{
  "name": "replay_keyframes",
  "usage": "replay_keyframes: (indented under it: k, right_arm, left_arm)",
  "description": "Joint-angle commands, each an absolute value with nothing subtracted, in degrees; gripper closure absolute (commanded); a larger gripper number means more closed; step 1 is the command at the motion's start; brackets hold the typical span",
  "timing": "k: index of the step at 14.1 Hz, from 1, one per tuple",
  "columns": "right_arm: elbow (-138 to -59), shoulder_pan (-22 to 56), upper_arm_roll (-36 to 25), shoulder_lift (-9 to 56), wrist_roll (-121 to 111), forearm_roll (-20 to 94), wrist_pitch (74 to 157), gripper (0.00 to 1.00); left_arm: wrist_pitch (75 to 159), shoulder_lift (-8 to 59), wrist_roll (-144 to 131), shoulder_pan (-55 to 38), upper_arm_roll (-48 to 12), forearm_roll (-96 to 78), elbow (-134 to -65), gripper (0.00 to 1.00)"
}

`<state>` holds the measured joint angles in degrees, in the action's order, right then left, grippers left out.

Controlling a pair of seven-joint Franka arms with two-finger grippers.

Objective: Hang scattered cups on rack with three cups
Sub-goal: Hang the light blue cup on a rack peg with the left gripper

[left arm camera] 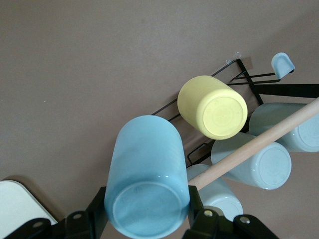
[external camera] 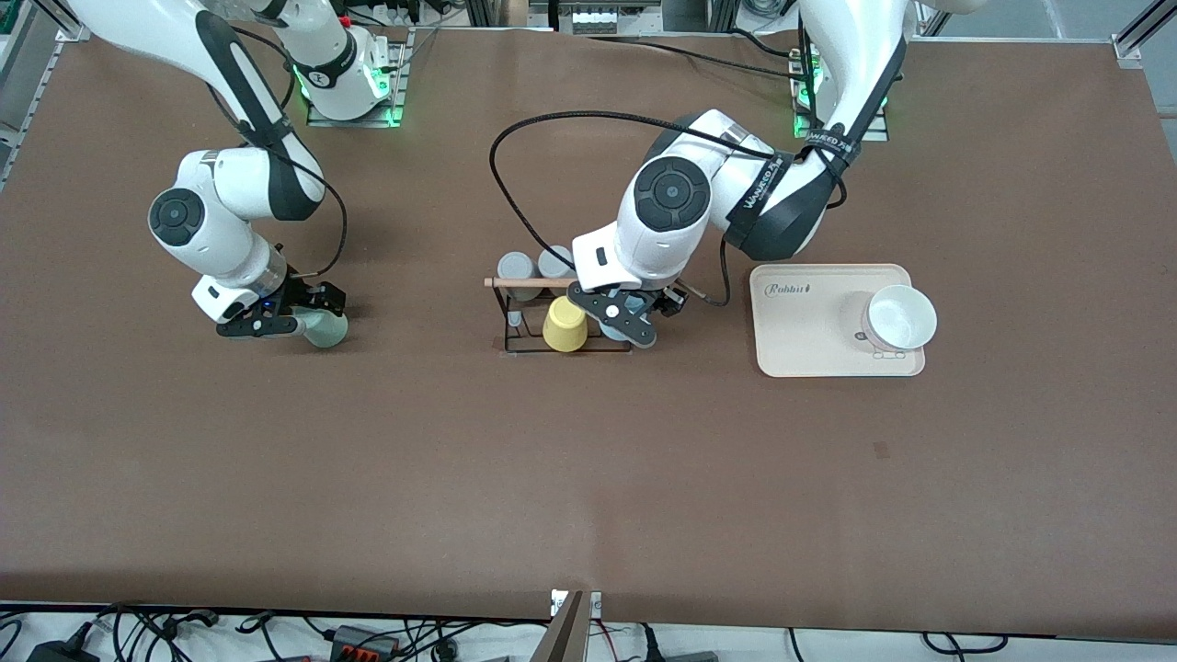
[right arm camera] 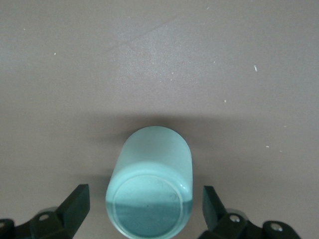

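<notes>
My left gripper (external camera: 627, 322) is shut on the light blue cup (left arm camera: 147, 174), held base-up over the end of the black wire rack (external camera: 515, 348) nearest the left arm. The cup's side sits close to the rack's wooden rod (left arm camera: 259, 144). On the rack hang a yellow cup (external camera: 565, 324) and three other light blue cups (external camera: 515, 267) (external camera: 554, 260). Toward the right arm's end of the table, the pale sage green cup (external camera: 326, 328) rests on the table. My right gripper (right arm camera: 144, 199) is open around the sage green cup (right arm camera: 149, 184), with a gap between it and each fingertip (right arm camera: 79, 196).
A beige rounded tray (external camera: 800, 340) lies toward the left arm's end of the table, with a white bowl (external camera: 901, 317) on it. Brown table surface stretches from the rack down to the front camera's edge.
</notes>
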<state>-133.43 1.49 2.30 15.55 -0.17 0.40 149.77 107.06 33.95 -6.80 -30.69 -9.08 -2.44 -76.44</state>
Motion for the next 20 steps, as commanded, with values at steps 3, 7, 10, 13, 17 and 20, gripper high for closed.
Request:
replay_keyframes:
  k: [3,7,10,13,17,20]
  right_arm:
    - [-133.2,1.0,2.2,15.6,-1.1,0.0,150.5,0.07]
    - [-133.2,1.0,2.2,15.6,-1.1,0.0,150.5,0.52]
    - [-133.2,1.0,2.2,15.6,-1.1,0.0,150.5,0.61]
    - [-133.2,1.0,2.2,15.4,-1.1,0.0,150.3,0.63]
    - [-133.2,1.0,2.1,14.9,-1.1,0.0,150.1,0.63]
    - [-133.2,1.0,2.1,14.7,-1.1,0.0,149.9,0.63]
  left_arm:
    - [105.9,36.1,-6.9,-32.2,-8.8,-1.6,-73.3,0.74]
    - [106.0,38.1,-6.8,-32.5,-8.7,-1.6,-71.2,0.73]
    - [106.1,38.9,-6.6,-32.5,-8.7,-1.6,-71.0,0.72]
    - [106.5,39.4,-6.6,-32.5,-8.8,-1.7,-71.0,0.69]
    - [107.0,40.5,-6.7,-32.7,-8.9,-1.8,-70.9,0.55]
    - [107.2,40.4,-6.6,-32.8,-8.8,-1.7,-71.0,0.0]
